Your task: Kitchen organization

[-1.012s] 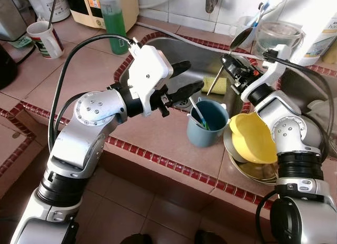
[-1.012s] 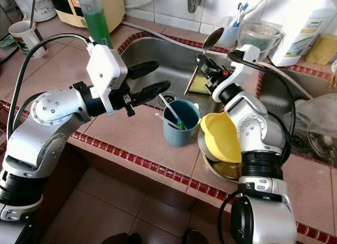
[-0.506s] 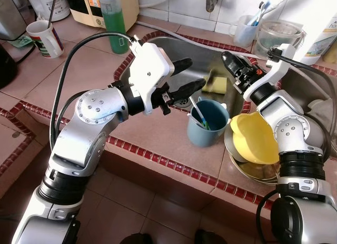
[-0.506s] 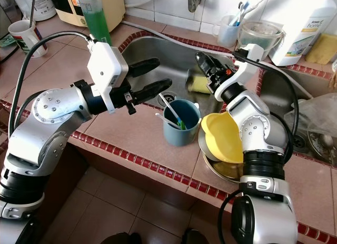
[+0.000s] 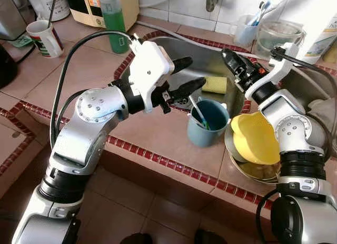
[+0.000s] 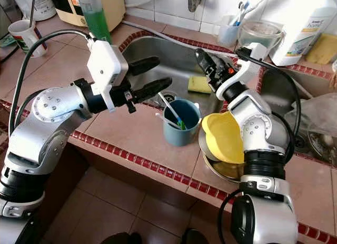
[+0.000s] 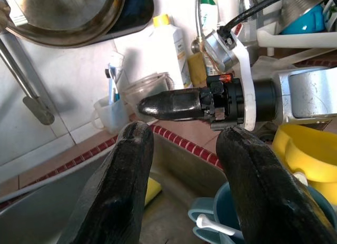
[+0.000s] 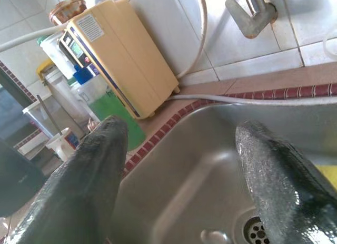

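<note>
My left gripper [image 5: 192, 72] hovers open over the near-left edge of the steel sink [image 6: 158, 49], with nothing between its fingers [image 7: 121, 191]. A blue cup [image 5: 208, 120] holding a white spoon and a green utensil stands on the tiled counter just to its right. My right gripper [image 5: 227, 55] reaches over the sink from the right; in the right wrist view its fingers [image 8: 89, 191] stand apart and open above the basin. A yellow sponge [image 5: 214, 84] lies in the sink below it. A yellow bowl [image 5: 253, 138] rests tilted on stacked metal plates [image 5: 247, 167].
A green dish-soap bottle [image 5: 113, 20], a cream appliance [image 5: 89, 4] and a white mug [image 5: 45, 38] stand at the back left. A toothbrush cup [image 5: 245, 29], a clear container [image 5: 276, 33] and a white bottle [image 6: 303, 22] line the back right. The counter drops off at the red-tiled front edge.
One second ago my right gripper held a metal spoon over the sink; the spoon is gone from it and the fingers are now apart. The sponge lies uncovered. My left arm barely moved.
</note>
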Controlling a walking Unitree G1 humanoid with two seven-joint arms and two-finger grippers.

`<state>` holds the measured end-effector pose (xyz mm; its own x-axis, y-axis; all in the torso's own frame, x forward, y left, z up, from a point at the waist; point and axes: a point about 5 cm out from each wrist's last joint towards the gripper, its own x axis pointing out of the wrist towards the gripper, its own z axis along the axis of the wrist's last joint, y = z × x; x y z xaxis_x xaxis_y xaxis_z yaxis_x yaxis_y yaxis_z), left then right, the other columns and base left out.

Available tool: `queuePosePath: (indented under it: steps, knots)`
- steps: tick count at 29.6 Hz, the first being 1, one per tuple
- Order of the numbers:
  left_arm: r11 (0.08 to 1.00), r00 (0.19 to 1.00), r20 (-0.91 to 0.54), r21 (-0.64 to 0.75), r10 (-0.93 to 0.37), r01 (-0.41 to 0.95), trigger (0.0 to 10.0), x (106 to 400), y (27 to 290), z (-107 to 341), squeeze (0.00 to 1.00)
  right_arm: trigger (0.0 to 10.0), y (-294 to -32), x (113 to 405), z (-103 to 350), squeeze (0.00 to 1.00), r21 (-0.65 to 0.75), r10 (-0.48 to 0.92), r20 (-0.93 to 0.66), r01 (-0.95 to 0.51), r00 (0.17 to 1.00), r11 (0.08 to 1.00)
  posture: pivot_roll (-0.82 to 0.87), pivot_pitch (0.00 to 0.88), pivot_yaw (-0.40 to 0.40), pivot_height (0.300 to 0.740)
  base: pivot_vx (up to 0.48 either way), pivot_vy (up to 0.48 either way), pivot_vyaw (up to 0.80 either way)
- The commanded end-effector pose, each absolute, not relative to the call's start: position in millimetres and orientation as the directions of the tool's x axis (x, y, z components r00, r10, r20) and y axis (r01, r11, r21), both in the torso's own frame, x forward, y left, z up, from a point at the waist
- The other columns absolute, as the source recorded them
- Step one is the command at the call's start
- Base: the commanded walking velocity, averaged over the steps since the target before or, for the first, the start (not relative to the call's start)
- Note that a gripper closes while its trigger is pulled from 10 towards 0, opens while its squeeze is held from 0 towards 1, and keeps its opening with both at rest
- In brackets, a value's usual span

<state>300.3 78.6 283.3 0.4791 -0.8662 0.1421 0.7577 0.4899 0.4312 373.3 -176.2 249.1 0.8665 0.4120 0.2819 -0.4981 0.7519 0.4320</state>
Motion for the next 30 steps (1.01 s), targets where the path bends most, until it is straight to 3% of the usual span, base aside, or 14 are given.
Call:
queuePosePath:
  steps: [1, 6, 7, 8, 14, 19, 20, 23, 24, 26, 30]
  knots:
    - [0.496, 0.479, 0.159, 0.44, -0.863, 0.749, 10.0, 300, 81, 287, 0.0, 10.0, -180, 371, 263, 1.0, 0.4, 0.402, 0.331, -0.513, 0.854, 0.759, -0.06, 0.197, 0.022, 0.74, 0.0, 0.0, 0.0]
    - [0.52, 0.502, 0.165, 0.428, -0.849, 0.739, 10.0, 302, 83, 285, 0.0, 10.0, -180, 370, 266, 0.96, 0.366, 0.402, 0.343, -0.515, 0.849, 0.775, -0.06, 0.187, 0.021, 0.74, 0.0, 0.0, 0.0]
    - [0.533, 0.514, 0.17, 0.418, -0.841, 0.735, 10.0, 303, 84, 284, 0.0, 10.0, -179, 369, 267, 0.19, 0.354, 0.404, 0.347, -0.517, 0.846, 0.779, -0.07, 0.179, 0.02, 0.74, 0.0, 0.0, 0.0]
    - [0.563, 0.54, 0.182, 0.405, -0.821, 0.72, 10.0, 306, 86, 283, 0.0, 10.0, -179, 367, 269, 0.0, 0.323, 0.407, 0.355, -0.519, 0.842, 0.791, -0.07, 0.172, 0.018, 0.74, 0.0, 0.0, 0.0]
    - [0.67, 0.635, 0.229, 0.369, -0.737, 0.644, 10.0, 314, 95, 280, 0.0, 10.0, -176, 359, 275, 0.0, 0.218, 0.393, 0.398, -0.501, 0.829, 0.837, -0.07, 0.145, 0.011, 0.74, 0.0, 0.0, 0.0]
    - [0.755, 0.705, 0.275, 0.31, -0.653, 0.578, 10.0, 322, 103, 279, 0.0, 10.0, -173, 352, 279, 0.0, 0.1, 0.319, 0.461, -0.406, 0.828, 0.908, -0.07, 0.104, 0.008, 0.74, 0.0, 0.0, 0.0]
    - [0.816, 0.756, 0.31, 0.245, -0.577, 0.523, 10.0, 329, 110, 277, 0.0, 10.0, -173, 349, 278, 0.0, 0.057, 0.259, 0.484, -0.325, 0.836, 0.944, -0.08, 0.09, 0.007, 0.74, 0.0, 0.0, 0.0]
    - [0.887, 0.819, 0.341, 0.16, -0.462, 0.434, 10.0, 337, 122, 274, 0.0, 10.0, -170, 345, 272, 0.0, -0.022, 0.206, 0.499, -0.226, 0.842, 0.974, -0.08, 0.071, 0.009, 0.74, 0.0, 0.0, 0.0]
    - [0.887, 0.819, 0.341, 0.16, -0.462, 0.434, 10.0, 337, 122, 274, 0.0, 10.0, -170, 345, 272, 0.0, -0.022, 0.206, 0.499, -0.226, 0.842, 0.974, -0.08, 0.071, 0.009, 0.74, 0.0, 0.0, 0.0]
    - [0.947, 0.88, 0.354, 0.069, -0.317, 0.313, 10.0, 344, 136, 267, 0.0, 10.0, -169, 342, 262, 0.0, -0.045, 0.141, 0.512, -0.137, 0.848, 0.99, -0.08, 0.057, 0.012, 0.74, 0.0, 0.0, 0.0]
    - [0.981, 0.919, 0.349, 0.016, -0.185, 0.191, 10.0, 345, 150, 255, 0.0, 10.0, -173, 337, 255, 0.0, -0.022, 0.061, 0.526, -0.058, 0.848, 0.998, -0.09, 0.048, 0.02, 0.74, 0.0, 0.0, 0.0]
